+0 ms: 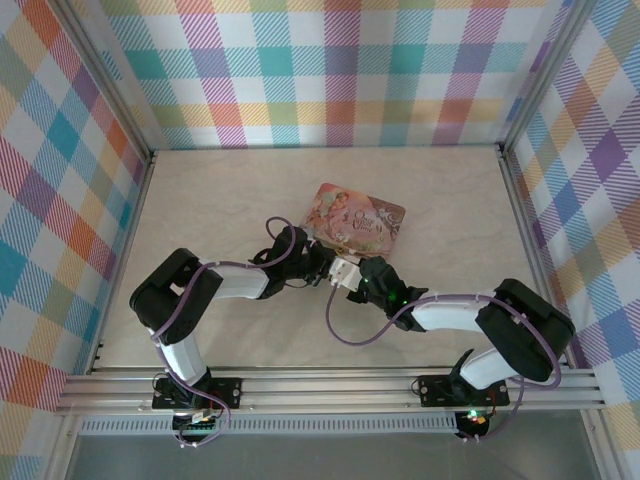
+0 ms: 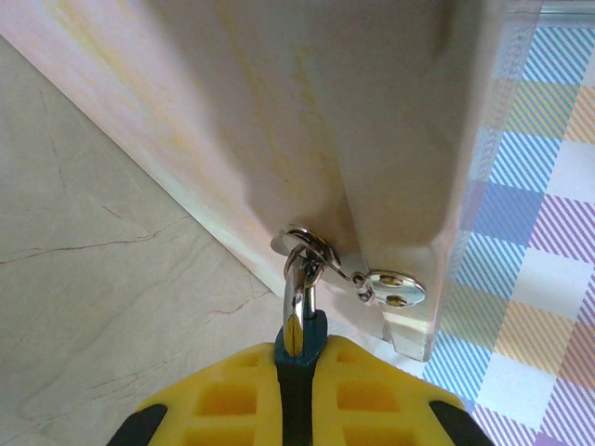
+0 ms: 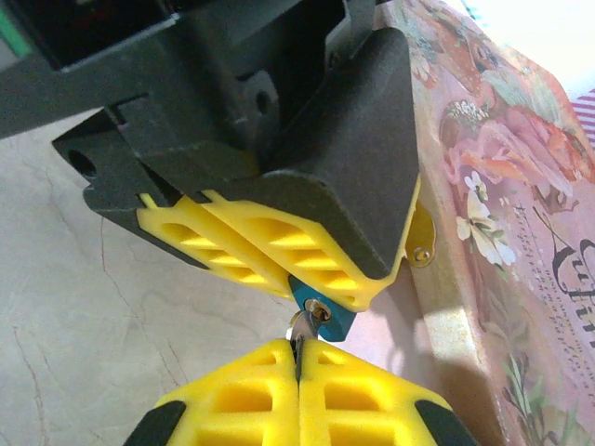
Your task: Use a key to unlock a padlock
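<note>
Padlock (image 2: 311, 336) shackle, key (image 3: 299, 327) polished metal; tin (image 3: 502, 204) glossy printed; table (image 2: 93, 279) smooth, marbled matt.

Looks like a lab test cell: pale marbled table (image 1: 220, 200) boxed in by aluminium rails (image 1: 330, 385) at the near edge and colourful checked walls (image 1: 330, 70) on three sides.
</note>
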